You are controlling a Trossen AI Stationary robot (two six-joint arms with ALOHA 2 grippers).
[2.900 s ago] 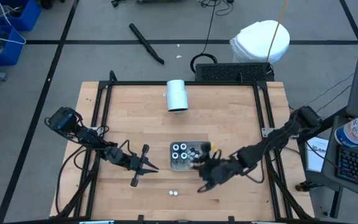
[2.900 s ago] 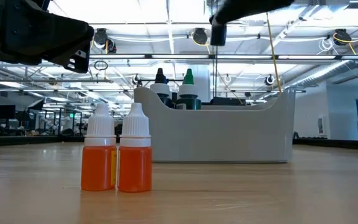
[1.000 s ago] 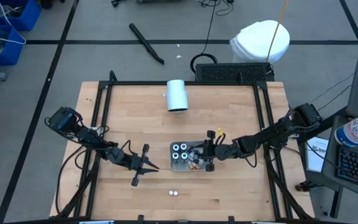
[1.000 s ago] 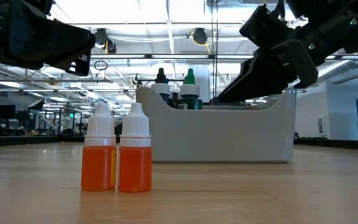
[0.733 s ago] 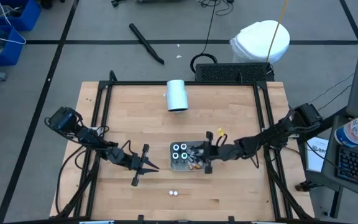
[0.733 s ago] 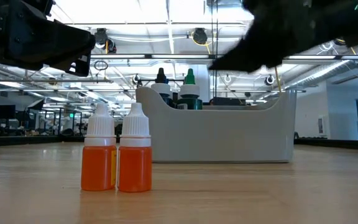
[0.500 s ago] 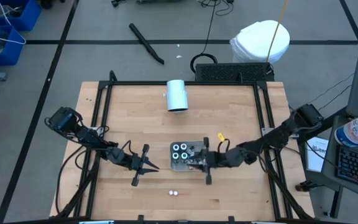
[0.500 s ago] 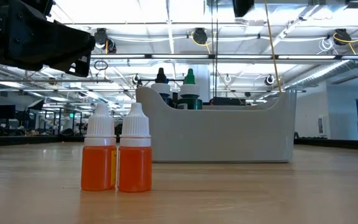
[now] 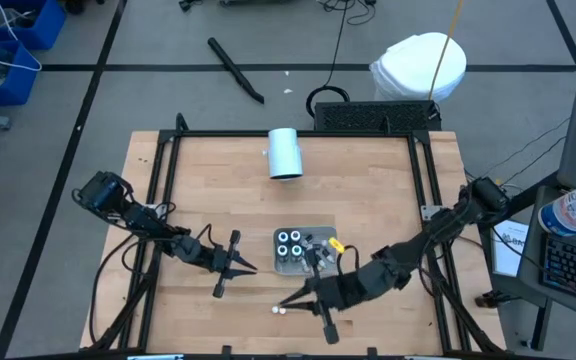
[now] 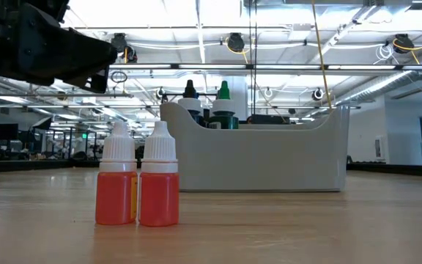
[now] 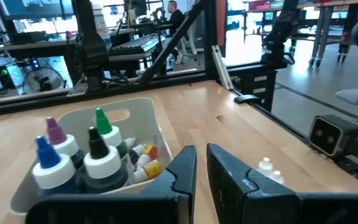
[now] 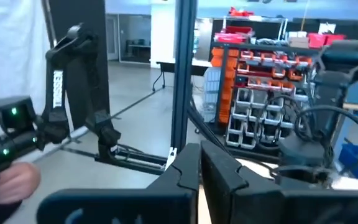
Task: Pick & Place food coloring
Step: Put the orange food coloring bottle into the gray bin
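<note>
Right tool (image 9: 308,304) closed, two bottles (image 9: 280,310) beside, tray (image 9: 290,264) near

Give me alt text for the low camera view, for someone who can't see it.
Two small white-capped bottles of orange food coloring stand side by side on the wooden table, close to the camera. Behind them sits a grey tray with dark and green bottle tips showing above its rim.

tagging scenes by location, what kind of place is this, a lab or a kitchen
Most likely a robotics lab or workshop, not a kitchen: the wooden table sits in a black metal frame, orange parts bins line a rack, and rows of workstations stretch under industrial ceiling lights.
</note>
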